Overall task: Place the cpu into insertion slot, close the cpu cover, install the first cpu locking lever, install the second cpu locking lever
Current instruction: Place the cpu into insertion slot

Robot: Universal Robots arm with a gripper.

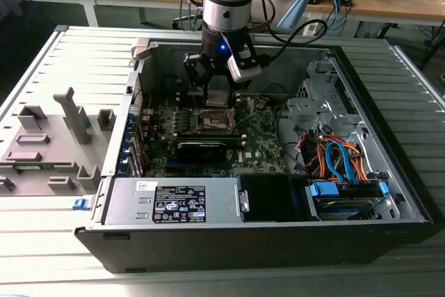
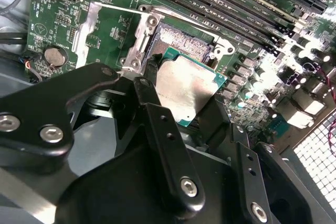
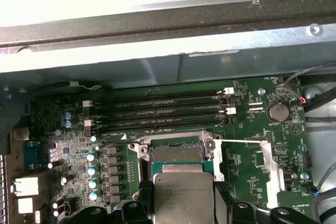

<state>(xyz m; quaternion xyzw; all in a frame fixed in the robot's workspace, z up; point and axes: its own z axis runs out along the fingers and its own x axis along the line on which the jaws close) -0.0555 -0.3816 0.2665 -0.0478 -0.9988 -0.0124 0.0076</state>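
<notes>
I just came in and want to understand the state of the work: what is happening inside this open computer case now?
The robot arm's black pincer is shut on the small, flat, square, silver-grey metal cpu. It holds the chip over the insertion slot, a small square socket with a thin silver border; the chip is not seated yet. The cpu cover, a thin silver metal frame, lies flipped open beside the socket.
</notes>
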